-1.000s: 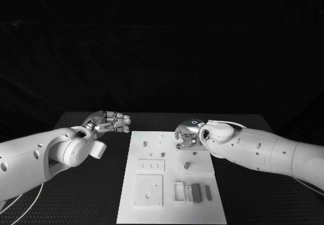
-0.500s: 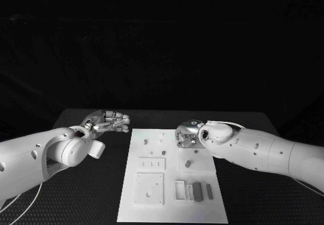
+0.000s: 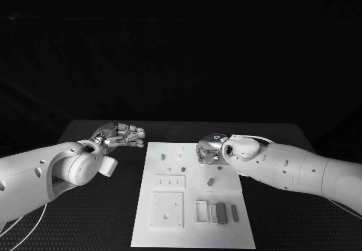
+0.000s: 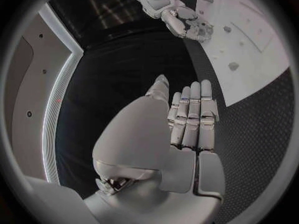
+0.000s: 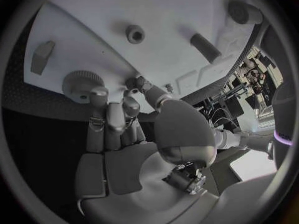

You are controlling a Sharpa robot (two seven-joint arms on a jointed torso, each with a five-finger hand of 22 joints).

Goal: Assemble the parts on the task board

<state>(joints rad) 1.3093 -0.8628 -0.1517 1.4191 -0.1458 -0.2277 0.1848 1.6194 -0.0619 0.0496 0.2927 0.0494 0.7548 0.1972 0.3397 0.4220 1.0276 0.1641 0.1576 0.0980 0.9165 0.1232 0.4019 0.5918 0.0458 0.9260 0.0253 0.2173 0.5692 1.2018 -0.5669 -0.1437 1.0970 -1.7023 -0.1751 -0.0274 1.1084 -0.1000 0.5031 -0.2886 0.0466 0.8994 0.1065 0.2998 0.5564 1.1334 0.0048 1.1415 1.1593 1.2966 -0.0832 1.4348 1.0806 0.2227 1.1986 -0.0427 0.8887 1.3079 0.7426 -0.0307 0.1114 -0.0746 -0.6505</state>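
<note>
The white task board (image 3: pixel 189 209) lies in the middle of the black table, with small grey parts on it. My right hand (image 3: pixel 211 151) hangs over the board's far right corner. In the right wrist view a fingertip (image 5: pixel 97 93) touches the rim of a round knurled knob (image 5: pixel 79 79) at the board's edge, while the thumb (image 5: pixel 142 84) stays apart from it. My left hand (image 3: pixel 121 135) hovers left of the board, fingers curled together (image 4: pixel 193 114), holding nothing.
Near the knob sit a hex part (image 5: pixel 135 33), a peg (image 5: pixel 202 47), a thicker cylinder (image 5: pixel 243 12) and a wedge (image 5: pixel 44 55). Flat blocks (image 3: pixel 218 213) and a square plate (image 3: pixel 166 209) lie on the board's near half. Black table surrounds the board.
The left hand has stayed at about the same height. The right hand stays at the knob with hardly any movement.
</note>
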